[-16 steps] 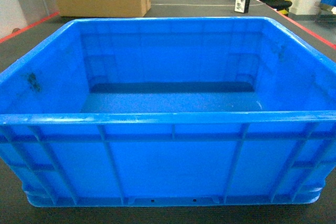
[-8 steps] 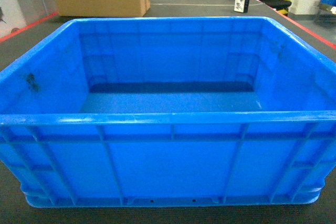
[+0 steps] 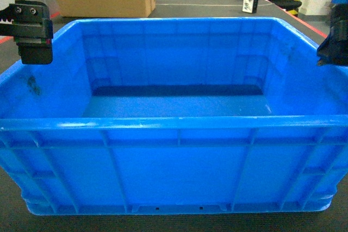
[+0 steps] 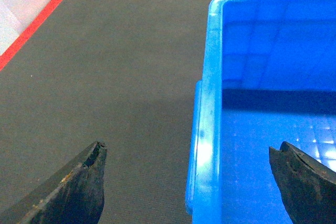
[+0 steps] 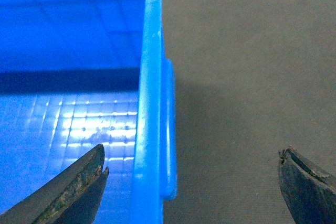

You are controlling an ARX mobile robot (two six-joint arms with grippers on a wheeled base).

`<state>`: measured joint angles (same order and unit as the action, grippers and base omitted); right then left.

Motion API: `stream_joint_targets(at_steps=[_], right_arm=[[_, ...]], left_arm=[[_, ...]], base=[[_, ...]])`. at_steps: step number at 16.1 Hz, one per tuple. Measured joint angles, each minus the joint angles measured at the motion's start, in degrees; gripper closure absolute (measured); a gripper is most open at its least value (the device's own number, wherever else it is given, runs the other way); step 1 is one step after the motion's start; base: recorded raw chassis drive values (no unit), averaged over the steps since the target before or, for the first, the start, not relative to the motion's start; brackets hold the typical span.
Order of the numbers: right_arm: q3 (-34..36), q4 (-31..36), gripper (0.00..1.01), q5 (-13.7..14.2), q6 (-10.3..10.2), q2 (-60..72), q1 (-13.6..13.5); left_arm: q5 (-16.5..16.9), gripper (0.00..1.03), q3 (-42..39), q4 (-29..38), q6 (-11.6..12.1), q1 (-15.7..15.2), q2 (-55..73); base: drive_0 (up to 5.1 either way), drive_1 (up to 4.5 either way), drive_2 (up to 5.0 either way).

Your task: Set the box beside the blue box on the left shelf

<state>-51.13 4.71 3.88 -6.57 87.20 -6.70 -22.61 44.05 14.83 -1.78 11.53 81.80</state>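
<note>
- On dark grey floor sat the large bright-blue ribbed plastic crate (image 3: 176,134), directly ahead.
- Left gripper (image 4: 191,179) straddled its left rim, jaws spread wide.
- Right gripper (image 5: 191,182) straddled the right rim, likewise released.

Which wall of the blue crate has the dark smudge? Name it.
The left wall of the crate. A dark blotch sits on its inner face near the front corner, and the other three walls show no such blotch.

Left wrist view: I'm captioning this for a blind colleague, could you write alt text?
The open left gripper hangs over the blue box's side wall, one fingertip above grey floor, the other above the box's inside. A red line crosses the far corner.
</note>
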Motion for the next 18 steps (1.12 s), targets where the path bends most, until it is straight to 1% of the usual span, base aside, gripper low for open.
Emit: stream_joint_targets(at_steps=[1, 3, 5, 8, 11, 12, 13, 14, 15, 18], right_arm=[[0.0, 0.3, 0.03, 0.0, -0.3, 0.7, -0.5], [0.3, 1.3, 0.03, -1.1, -1.5, 1.7, -2.0], [1.4, 1.0, 0.03, -0.3, -2.0, 2.9, -3.1], [1.7, 1.3, 0.03, 0.8, -2.2, 3.7, -3.4], [2.0, 1.7, 0.03, 1.5, -2.4, 4.2, -3.5], [2.0, 1.7, 0.09, 1.7, -2.4, 4.3, -3.5], [2.0, 1.6, 0.26, 1.9, -2.4, 4.3, -3.5], [2.0, 1.6, 0.33, 1.9, -2.3, 4.3, -3.5], [2.0, 1.5, 0.46, 1.9, -2.2, 4.3, -3.4], [2.1, 2.1, 0.75, 1.8, -1.9, 4.3, -3.3]], left_arm=[[0.1, 0.05, 0.0, 0.1, 0.0, 0.0, 0.4], [0.5, 0.05, -0.7, 0.3, -0.5, -0.7, 1.6], [2.5, 0.05, -2.4, -0.3, -1.7, -1.6, 3.2], [3.7, 0.05, -2.9, -0.4, -2.7, -1.9, 4.0], [3.8, 0.05, -3.0, 0.3, -2.7, -1.9, 4.6], [3.8, 0.05, -3.0, 0.2, -2.7, -1.9, 4.7], [3.8, 0.21, -2.9, -0.5, -2.7, -1.9, 4.7], [3.8, 0.3, -2.8, -1.1, -2.7, -1.9, 4.7], [3.8, 0.41, -2.5, -1.5, -2.7, -1.9, 4.8], [4.7, 0.7, -2.4, -2.0, -2.7, -1.8, 4.8]], base=[[0.0, 0.0, 0.0], [0.0, 0.0, 0.0], [0.0, 0.0, 0.0], [0.0, 0.0, 0.0], [0.0, 0.0, 0.0], [0.0, 0.0, 0.0], [0.0, 0.0, 0.0], [0.0, 0.0, 0.0], [0.0, 0.0, 0.0], [0.0, 0.0, 0.0]])
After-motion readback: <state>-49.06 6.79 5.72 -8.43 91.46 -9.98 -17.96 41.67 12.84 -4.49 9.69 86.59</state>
